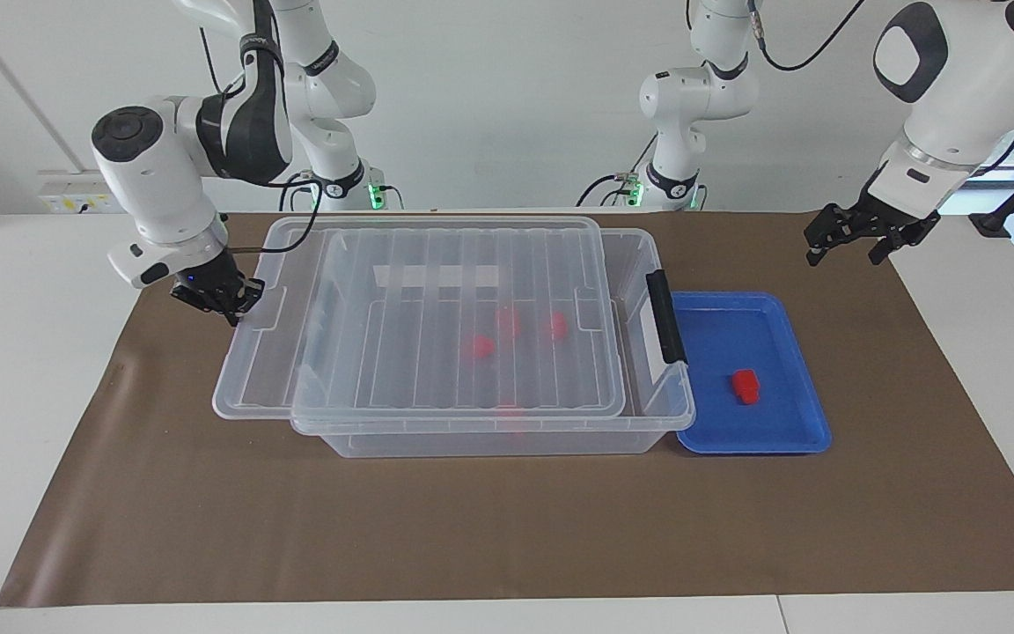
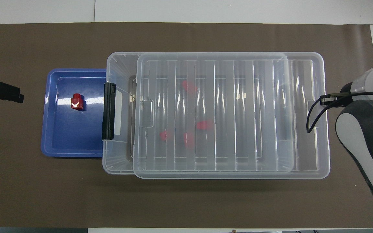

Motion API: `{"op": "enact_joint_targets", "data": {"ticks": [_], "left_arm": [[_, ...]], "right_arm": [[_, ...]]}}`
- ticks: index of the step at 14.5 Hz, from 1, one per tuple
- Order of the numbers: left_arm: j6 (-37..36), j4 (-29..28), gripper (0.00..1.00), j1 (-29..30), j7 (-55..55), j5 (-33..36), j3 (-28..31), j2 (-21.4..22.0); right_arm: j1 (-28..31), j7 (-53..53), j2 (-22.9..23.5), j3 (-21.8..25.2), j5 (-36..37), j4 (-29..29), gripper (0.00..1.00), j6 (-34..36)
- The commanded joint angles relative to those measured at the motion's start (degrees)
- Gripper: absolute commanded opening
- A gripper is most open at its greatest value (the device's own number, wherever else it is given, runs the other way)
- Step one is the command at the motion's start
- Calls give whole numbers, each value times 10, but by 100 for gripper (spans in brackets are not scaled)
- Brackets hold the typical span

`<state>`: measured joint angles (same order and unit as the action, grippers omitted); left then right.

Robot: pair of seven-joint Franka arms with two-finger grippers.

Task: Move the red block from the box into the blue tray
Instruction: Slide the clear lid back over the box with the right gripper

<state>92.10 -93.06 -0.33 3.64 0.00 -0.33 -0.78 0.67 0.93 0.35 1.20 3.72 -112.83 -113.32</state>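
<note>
One block moved: a red block point(image 1: 745, 386) lies in the blue tray point(image 1: 802, 438), the left gripper point(image 1: 847, 246) beside the tray, fingers spread, empty.
Lid: askew on the box point(image 1: 661, 421); right gripper point(image 1: 227, 304) at its edge, fingers unclear.
Left to do: probably reseating the lid.

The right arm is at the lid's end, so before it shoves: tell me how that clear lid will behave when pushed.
The lid looks like thin ribbed plastic, so probably light and easy to slide. It lies offset on the box, overhanging toward the right end effector, so it may tip or skew. Its smooth rim could slip between the fingers.
</note>
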Motion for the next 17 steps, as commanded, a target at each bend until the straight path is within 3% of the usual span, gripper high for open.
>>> {"op": "enact_joint_targets", "data": {"ticks": [1,4,8,17], "left_arm": [[-12,-11,100,-5,4,-10,1,10],[-3,-46,100,-5,2,-10,1,29],[26,-40,100,-3,1,-11,1,24],[-10,-12,100,-2,8,-13,4,13]], "right_arm": [[-14,30,-13,-1,-5,-14,0,-12],[-28,52,-14,-1,-5,-15,0,-12],[-44,71,-14,-2,-5,-15,0,-12],[-67,98,-14,-2,-5,-15,0,-20]]}}
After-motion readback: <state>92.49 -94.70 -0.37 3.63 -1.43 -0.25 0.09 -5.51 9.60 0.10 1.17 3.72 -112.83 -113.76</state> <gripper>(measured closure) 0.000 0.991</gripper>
